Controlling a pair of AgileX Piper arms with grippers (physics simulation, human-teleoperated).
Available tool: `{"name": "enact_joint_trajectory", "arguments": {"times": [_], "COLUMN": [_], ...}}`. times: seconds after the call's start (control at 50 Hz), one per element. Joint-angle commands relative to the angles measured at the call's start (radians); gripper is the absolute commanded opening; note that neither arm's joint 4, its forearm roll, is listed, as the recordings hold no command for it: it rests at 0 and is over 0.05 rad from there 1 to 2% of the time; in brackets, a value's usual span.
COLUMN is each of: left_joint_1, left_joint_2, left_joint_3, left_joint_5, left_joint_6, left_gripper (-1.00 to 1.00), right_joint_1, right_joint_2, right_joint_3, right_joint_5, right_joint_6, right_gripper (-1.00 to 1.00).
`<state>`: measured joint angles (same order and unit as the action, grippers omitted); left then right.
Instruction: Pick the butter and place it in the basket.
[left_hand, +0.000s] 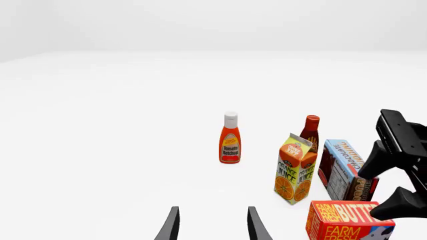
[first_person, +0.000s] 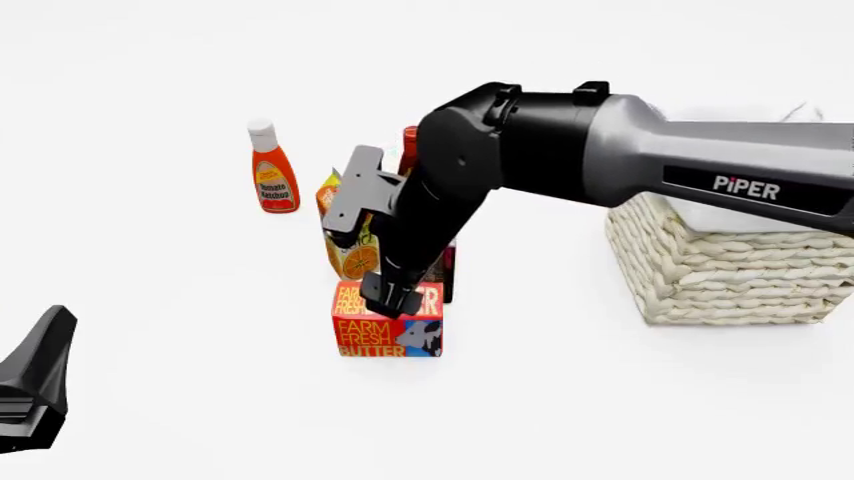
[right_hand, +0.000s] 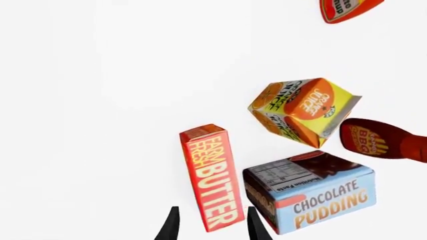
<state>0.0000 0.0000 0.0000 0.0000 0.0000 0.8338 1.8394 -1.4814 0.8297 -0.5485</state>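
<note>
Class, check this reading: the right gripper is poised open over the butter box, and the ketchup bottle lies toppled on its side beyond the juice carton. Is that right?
Not quite. The ketchup bottle stands upright, cap up, as the front view shows; the left wrist view agrees. The rest holds: the right gripper is open with its fingers either side of the butter box, and the bottle stands beyond the juice carton.

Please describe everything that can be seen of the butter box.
The butter is a red-orange rectangular box, apparently cardboard, printed "FARM FRESH BUTTER" in white and yellow, with a cow picture on blue. It stands on the table, in front of the juice carton and pudding box. The right hand is open, its fingers straddling the box's top.
</note>
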Motion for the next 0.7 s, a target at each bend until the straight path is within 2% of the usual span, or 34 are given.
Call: {"name": "enact_joint_trajectory", "arguments": {"times": [0.02,0.7], "left_joint_1": [0.000,0.000], "left_joint_2": [0.000,0.000], "left_joint_3": [0.000,0.000], "left_joint_5": [0.000,0.000], "left_joint_6": [0.000,0.000], "left_gripper": [1.00,1.00], "right_joint_1": [0.001,0.026], "right_joint_2": [0.006,0.008], "right_joint_3": [-0.011,-0.048], "right_joint_5": [0.004,0.027], "right_joint_6": [-0.016,-0.022], "right_gripper": [1.00,1.00]}}
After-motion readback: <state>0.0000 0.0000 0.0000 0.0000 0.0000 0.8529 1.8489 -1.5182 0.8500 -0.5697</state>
